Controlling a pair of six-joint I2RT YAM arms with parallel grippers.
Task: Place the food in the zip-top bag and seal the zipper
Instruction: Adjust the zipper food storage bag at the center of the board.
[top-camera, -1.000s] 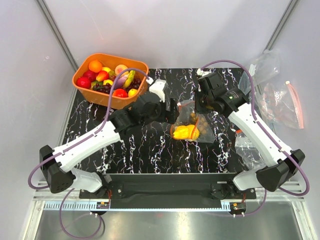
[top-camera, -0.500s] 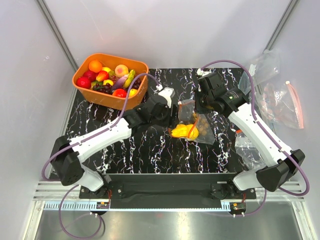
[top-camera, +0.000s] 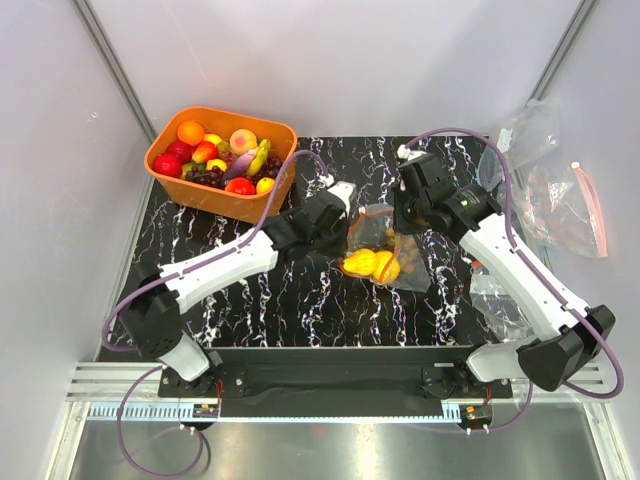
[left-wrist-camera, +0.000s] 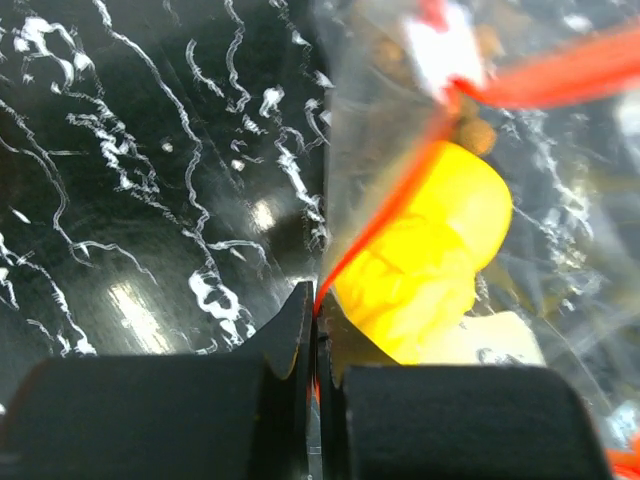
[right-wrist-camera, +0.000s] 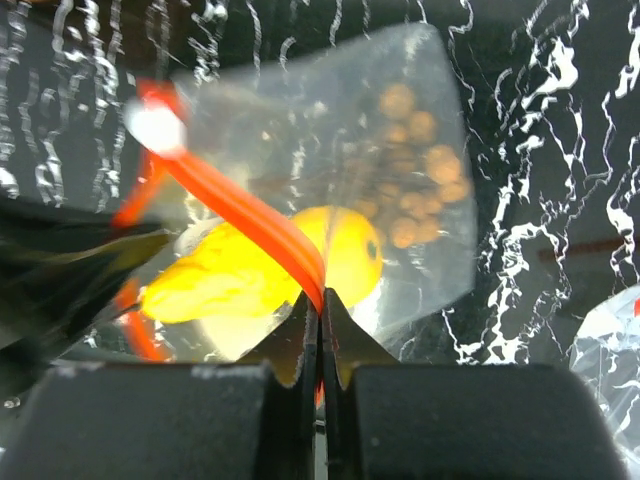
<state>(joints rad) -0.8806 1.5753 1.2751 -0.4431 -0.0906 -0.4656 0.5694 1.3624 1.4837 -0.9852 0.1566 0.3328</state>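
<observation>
The zip-top bag (top-camera: 408, 262) lies between both arms on the black marbled table, mouth lifted. Yellow food (top-camera: 366, 263) and a cluster of small brown balls (top-camera: 388, 238) show through the plastic. My left gripper (top-camera: 349, 232) is shut on the left lip of the orange-red zipper (left-wrist-camera: 400, 190), its tips (left-wrist-camera: 317, 310) pinching the strip beside the yellow food (left-wrist-camera: 430, 250). My right gripper (top-camera: 398, 222) is shut on the zipper's other lip (right-wrist-camera: 250, 218), tips (right-wrist-camera: 321, 300) meeting on the strip. Behind it sit the yellow food (right-wrist-camera: 345, 255) and the brown balls (right-wrist-camera: 415, 175).
An orange basket (top-camera: 228, 203) of mixed fruit stands at the back left. A larger clear bag with a pink-red strip (top-camera: 568, 205) lies off the table's right edge. Another clear bag (top-camera: 500, 292) lies under the right arm.
My left arm has come down to the bag's mouth, and its gripper has gone from open to shut on the zipper's left lip. The right gripper has kept its hold.
</observation>
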